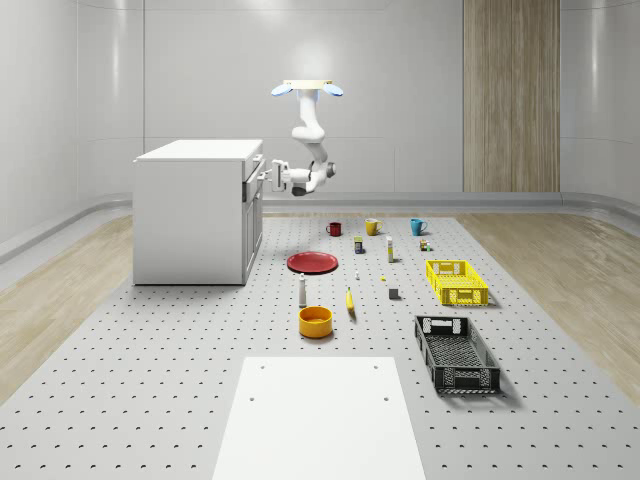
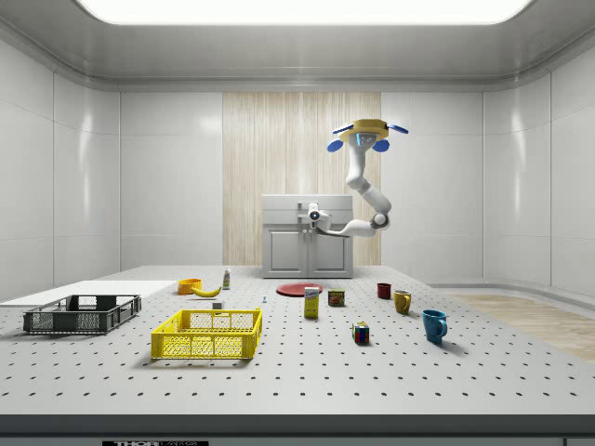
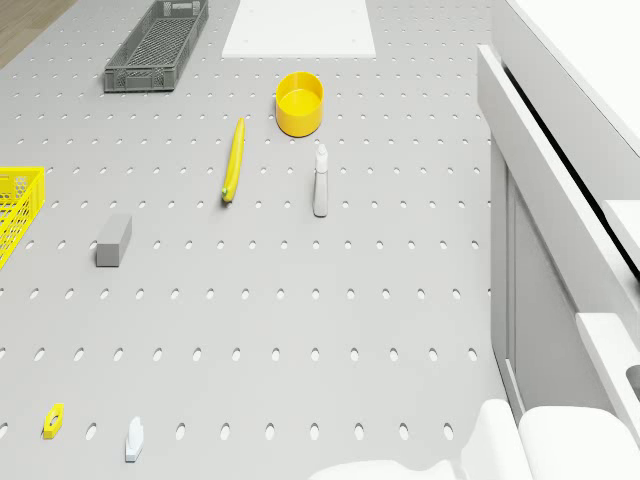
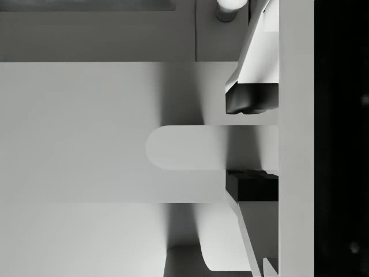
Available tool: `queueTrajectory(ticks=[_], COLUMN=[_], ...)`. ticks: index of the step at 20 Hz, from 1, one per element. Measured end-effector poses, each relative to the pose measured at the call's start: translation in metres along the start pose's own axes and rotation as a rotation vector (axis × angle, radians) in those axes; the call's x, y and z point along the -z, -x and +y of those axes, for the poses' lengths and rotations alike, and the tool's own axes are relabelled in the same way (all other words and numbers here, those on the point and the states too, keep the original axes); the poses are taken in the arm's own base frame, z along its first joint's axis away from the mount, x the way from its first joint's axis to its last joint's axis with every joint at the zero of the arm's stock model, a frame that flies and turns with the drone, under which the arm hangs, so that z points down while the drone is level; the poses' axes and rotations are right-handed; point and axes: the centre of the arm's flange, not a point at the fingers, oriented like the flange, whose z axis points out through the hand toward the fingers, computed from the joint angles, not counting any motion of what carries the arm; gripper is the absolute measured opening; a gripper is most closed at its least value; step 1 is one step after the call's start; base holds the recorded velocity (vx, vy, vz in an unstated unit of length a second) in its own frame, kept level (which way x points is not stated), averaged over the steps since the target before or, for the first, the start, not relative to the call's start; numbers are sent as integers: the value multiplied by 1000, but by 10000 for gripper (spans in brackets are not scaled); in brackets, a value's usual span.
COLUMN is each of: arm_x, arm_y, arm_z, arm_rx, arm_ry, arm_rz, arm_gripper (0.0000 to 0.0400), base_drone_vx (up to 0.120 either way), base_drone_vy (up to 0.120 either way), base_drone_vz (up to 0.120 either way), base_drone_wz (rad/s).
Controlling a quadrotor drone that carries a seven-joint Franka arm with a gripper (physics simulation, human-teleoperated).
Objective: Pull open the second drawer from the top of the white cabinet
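The white cabinet [image 1: 190,220] [image 2: 307,251] stands on the pegboard floor at the whole-scene view's left. One upper drawer [image 3: 545,180] juts out a little from its front, with a dark gap behind the panel; I cannot tell which row it is. The drone [image 1: 308,89] [image 2: 369,136] hovers in front of the cabinet, above the height of its top. Its arm bends down to the gripper [image 1: 268,180] [image 2: 310,216] [image 4: 252,141] at the drawer front. In the wrist view the two dark pads [image 4: 251,98] sit on either side of the white rounded handle [image 4: 184,147], shut on it.
In front of the cabinet lie a red plate [image 1: 312,262], a spray bottle [image 1: 302,290], a banana [image 1: 350,300] and an orange bowl [image 1: 315,321]. A yellow crate [image 1: 456,281] and a black crate [image 1: 456,353] sit to the right. A white mat [image 1: 325,420] lies nearest.
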Motion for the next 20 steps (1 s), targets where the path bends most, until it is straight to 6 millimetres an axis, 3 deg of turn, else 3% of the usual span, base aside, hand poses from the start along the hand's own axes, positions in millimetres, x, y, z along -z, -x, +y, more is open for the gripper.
queueTrajectory(ticks=[2,6,10,13,15,20], arm_x=[7,14,8,5,4,9], arm_y=[0,0,0,0,0,0], arm_z=[0,0,0,0,0,0], arm_rx=[0,1,1,2,2,-2], arm_ry=[0,-5,-8,-8,-9,-4], arm_rz=[0,-3,-5,-5,-5,-2], arm_gripper=[150,245,280,193,157,142], base_drone_vx=[0,0,0,0,0,0], base_drone_vy=[0,0,0,0,0,0], base_drone_vz=[0,0,0,0,0,0], base_drone_wz=[0,0,0,0,0,0])
